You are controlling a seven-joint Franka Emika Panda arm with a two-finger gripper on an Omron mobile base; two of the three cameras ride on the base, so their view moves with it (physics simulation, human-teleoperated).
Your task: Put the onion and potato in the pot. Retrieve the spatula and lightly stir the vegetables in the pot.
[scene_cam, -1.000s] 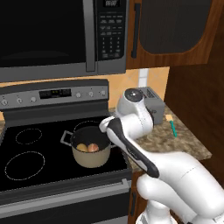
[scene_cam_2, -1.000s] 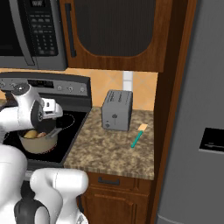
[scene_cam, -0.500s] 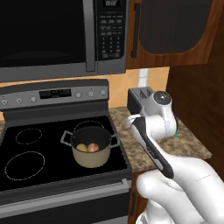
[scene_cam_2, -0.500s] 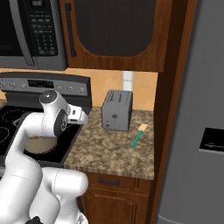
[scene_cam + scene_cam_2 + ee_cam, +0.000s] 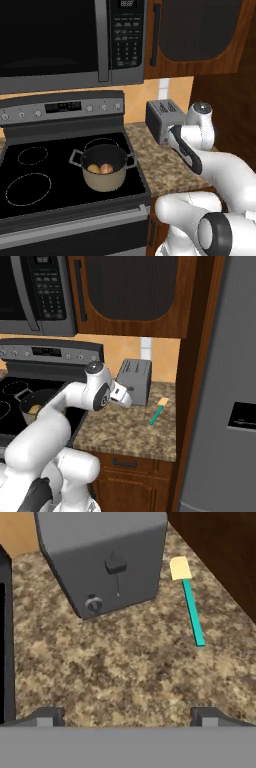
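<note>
The beige pot (image 5: 105, 172) stands on the black stovetop, with the orange-brown onion (image 5: 106, 169) and the yellowish-tan potato (image 5: 93, 168) side by side inside it. The spatula (image 5: 192, 614) lies flat on the speckled counter to the right of the toaster, its teal handle toward me and its pale tan head (image 5: 180, 568) away. The spatula (image 5: 157, 414) also shows near the wooden side wall. My gripper (image 5: 127, 718) hovers over the counter in front of the toaster, open, with nothing between its fingertips (image 5: 47, 716). The spatula sits ahead and to its right. My gripper (image 5: 124, 399) points down toward the counter.
A grey toaster (image 5: 102, 557) stands at the back of the counter, close to the spatula's left. A dark wooden cabinet wall (image 5: 220, 547) borders the counter on the right. The stove edge (image 5: 5, 642) lies to the left, and a microwave (image 5: 65, 40) hangs above the stove.
My arm has swung right, away from above the pot, to over the counter in front of the toaster. The pot, onion and potato have stayed put.
</note>
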